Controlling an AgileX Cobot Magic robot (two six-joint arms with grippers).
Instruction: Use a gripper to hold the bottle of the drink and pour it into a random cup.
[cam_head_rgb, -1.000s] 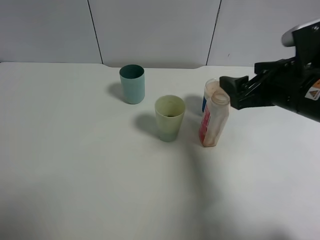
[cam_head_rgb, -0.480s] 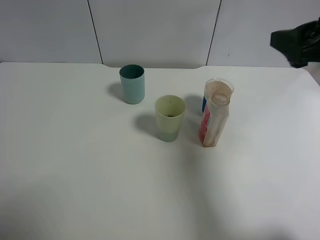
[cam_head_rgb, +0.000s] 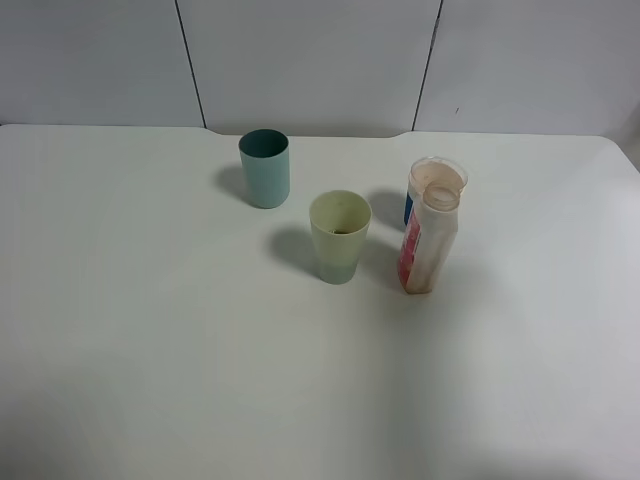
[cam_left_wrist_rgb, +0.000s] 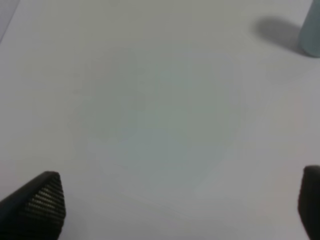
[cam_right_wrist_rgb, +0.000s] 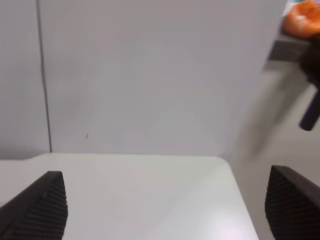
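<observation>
- The bottle of the drink (cam_head_rgb: 429, 240) is standing upright right of centre in the high view, just beside the cup (cam_head_rgb: 339, 236).
- The right gripper (cam_right_wrist_rgb: 160, 210) is sitting spread wide, empty, facing the wall; no bottle is showing between its fingertips.
- The left gripper (cam_left_wrist_rgb: 180, 205) is hanging open over bare table (cam_left_wrist_rgb: 150, 110).

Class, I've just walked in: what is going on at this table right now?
Nothing is being handled. The bottle of the drink stands upright and uncapped beside the pale yellow-green cup, with a teal cup further back. Neither arm shows in the overhead view. The left gripper and right gripper are both open and empty, away from the bottle.
</observation>
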